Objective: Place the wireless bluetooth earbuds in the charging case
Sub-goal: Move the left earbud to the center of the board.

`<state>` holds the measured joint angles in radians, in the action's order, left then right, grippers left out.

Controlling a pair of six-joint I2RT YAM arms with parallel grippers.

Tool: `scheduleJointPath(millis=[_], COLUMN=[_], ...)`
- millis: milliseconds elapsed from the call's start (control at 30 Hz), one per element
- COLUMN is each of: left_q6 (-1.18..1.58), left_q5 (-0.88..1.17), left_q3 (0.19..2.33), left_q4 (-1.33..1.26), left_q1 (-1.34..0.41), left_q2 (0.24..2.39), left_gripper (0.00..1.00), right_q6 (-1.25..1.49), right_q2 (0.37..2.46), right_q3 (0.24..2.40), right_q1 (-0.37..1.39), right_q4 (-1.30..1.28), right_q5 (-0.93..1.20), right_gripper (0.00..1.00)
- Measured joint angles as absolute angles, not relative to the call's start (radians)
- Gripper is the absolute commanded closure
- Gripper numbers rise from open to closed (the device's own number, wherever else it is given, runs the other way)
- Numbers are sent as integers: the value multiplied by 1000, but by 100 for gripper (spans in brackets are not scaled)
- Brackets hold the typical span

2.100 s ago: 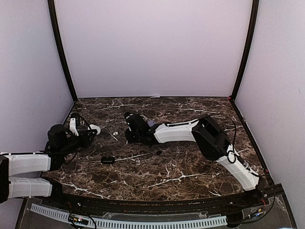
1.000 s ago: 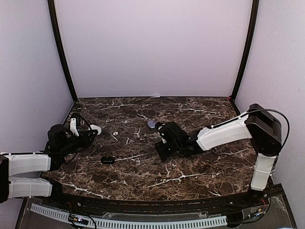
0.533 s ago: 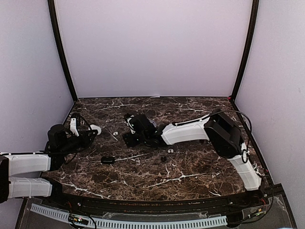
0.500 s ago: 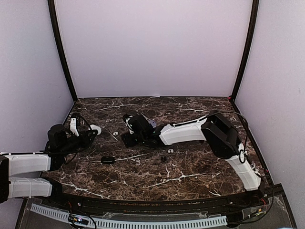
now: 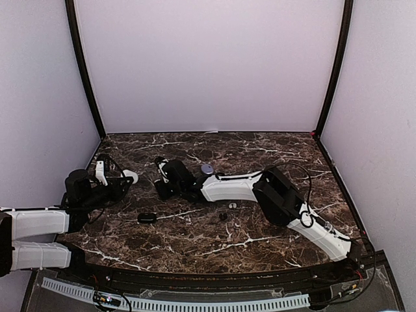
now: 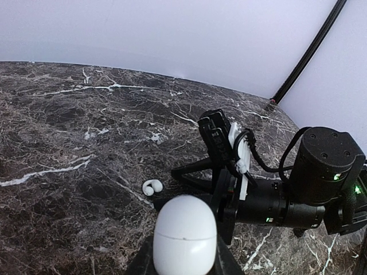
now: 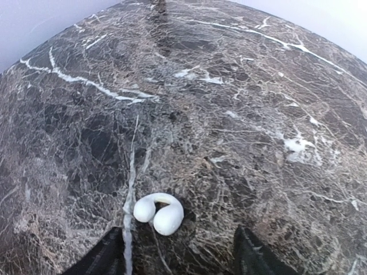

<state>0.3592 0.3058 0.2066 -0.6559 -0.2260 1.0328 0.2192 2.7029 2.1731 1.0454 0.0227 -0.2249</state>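
- The right gripper is hanging open and low over the marble table. Its two dark fingers are showing at the bottom edge of the wrist view, and nothing is clamped between them.
- A white earbud is lying on the table just ahead of those fingertips. It is inside the width of the gap and nearer the finger on the left of that view. It does not seem to be touching either finger.
- The bud is showing as two rounded lobes joined by a thin curved bridge. I am judging it very light, hard and glossy, so it is likely to skid or flick away if one finger arrives first.
- The safer hold is probably across the larger lobe, with both fingers meeting it together and low against the table. The thin bridge looks like the weakest part and is a poor place to squeeze.
- The left gripper is sitting closed around a white charging case, pinching the pebble-shaped shell by its lower sides. A fine seam is running across the shell, so I am reading the lid as shut.
- In the left wrist view the bud is resting on the table just beyond the case, with the right gripper standing close beside it.
- Further out, a black case is lying near the front left of the table and a small purple item is sitting towards the back.
- A dark bud and a pale bud are lying close together nearer the middle.
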Motion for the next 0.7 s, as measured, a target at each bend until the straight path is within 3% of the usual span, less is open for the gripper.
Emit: scheduleJointPath(millis=[200, 400, 567, 700], left_q6=[359, 359, 359, 359], left_q5=[305, 305, 305, 305], left_q3=[207, 207, 207, 207], left_q4=[-656, -656, -656, -656], left_q1=[-226, -226, -226, -226], left_q2=[1033, 1033, 1033, 1033], left_gripper=[78, 78, 78, 78], right_q6=[241, 256, 275, 283], right_q2=[2762, 2785, 2796, 2797], right_q3=[2266, 2300, 2316, 2316], right_q1=[1045, 1045, 1043, 1040], right_q4=[23, 24, 27, 31], right_q5=[-233, -232, -228, -222], right_gripper=[48, 60, 81, 90])
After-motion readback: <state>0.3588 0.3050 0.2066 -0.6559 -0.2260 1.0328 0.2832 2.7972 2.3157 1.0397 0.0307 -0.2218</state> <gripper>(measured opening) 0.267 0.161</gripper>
